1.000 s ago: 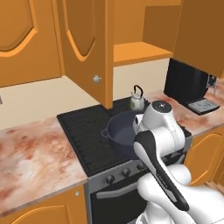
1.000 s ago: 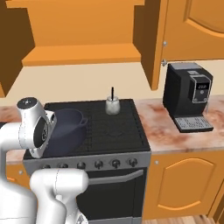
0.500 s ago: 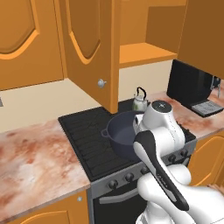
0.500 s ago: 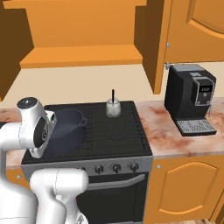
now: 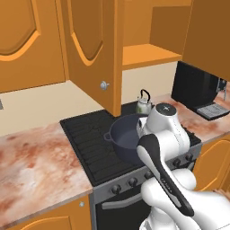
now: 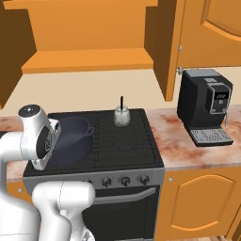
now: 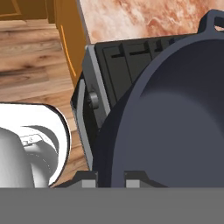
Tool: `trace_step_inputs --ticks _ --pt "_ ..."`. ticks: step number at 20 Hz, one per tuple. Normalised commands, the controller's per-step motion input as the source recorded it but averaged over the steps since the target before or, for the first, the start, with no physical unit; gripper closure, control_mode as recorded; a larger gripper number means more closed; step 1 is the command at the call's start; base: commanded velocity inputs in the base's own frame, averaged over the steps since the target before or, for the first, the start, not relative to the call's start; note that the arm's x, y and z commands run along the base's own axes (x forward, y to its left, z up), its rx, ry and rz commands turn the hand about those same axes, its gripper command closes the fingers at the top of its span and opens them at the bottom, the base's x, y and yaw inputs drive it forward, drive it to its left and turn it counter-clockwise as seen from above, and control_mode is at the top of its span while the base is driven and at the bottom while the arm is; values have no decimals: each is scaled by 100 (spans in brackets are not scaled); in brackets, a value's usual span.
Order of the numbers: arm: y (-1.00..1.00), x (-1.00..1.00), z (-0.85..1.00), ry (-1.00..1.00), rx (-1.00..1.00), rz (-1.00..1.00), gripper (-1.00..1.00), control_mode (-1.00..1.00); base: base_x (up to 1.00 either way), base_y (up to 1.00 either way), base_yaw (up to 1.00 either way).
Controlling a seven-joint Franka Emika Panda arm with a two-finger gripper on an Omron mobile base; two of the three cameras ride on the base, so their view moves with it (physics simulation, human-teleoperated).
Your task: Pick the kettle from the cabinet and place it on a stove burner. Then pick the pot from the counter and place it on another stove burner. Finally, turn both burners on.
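The dark navy-grey pot (image 5: 122,139) (image 6: 70,139) (image 7: 175,118) hangs over the front part of the black stove (image 5: 85,134) (image 6: 127,146), on the side away from the coffee machine. My gripper (image 7: 113,178) is shut on the pot's near rim, one fingertip on each side of the wall. Whether the pot's base touches the grate is hidden by the arm. The small whitish kettle (image 5: 143,106) (image 6: 122,116) stands upright on a back burner, apart from the pot. Above it the orange cabinet (image 5: 143,54) is open and its shelf is bare.
The open cabinet door (image 5: 90,49) juts out over the stove's left part. A black coffee machine (image 5: 197,85) (image 6: 207,106) stands on the marbled counter (image 6: 188,150) to the right. More counter (image 5: 31,166) lies to the left. Round knobs (image 6: 124,180) (image 5: 132,182) line the stove's front.
Both base views have shifted a little, so the base has moved slightly. The pot stays in my gripper and sits a touch farther in over the stove. The kettle has not moved.
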Motion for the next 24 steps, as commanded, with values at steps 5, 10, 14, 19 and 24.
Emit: trace_step_inputs --ticks 5,10,14,19,24 --pt "0 0 0 0 0 0 100 -100 0 0 0" --pt "-1 0 0 0 0 0 100 -100 0 0 0" --pt "-19 1 0 0 3 0 100 -100 0 0 0" --pt "-22 18 0 0 3 0 100 -100 0 0 0" --pt "-14 33 0 1 2 0 100 -100 0 0 0"
